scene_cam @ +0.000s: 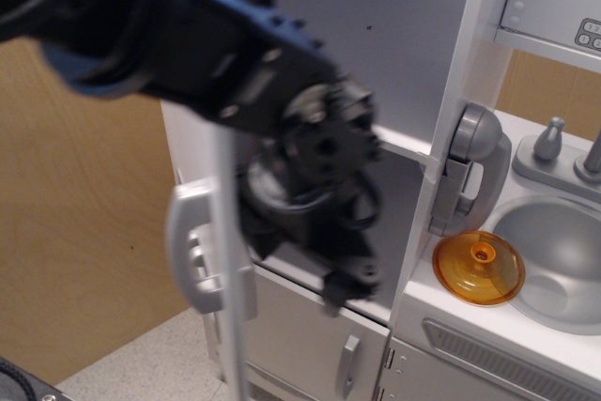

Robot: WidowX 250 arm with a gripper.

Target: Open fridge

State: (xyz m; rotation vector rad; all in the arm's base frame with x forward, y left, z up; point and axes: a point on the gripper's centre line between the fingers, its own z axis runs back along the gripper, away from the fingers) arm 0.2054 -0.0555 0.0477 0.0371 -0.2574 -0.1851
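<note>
With the fridge at centre and its big door swung edge-on toward us, the gripper sits just right of that door edge, inside the opening. Door's long axis runs vertical, handle to its left. Fingers too blurred to call.

arm before fridge, sink right
</note>
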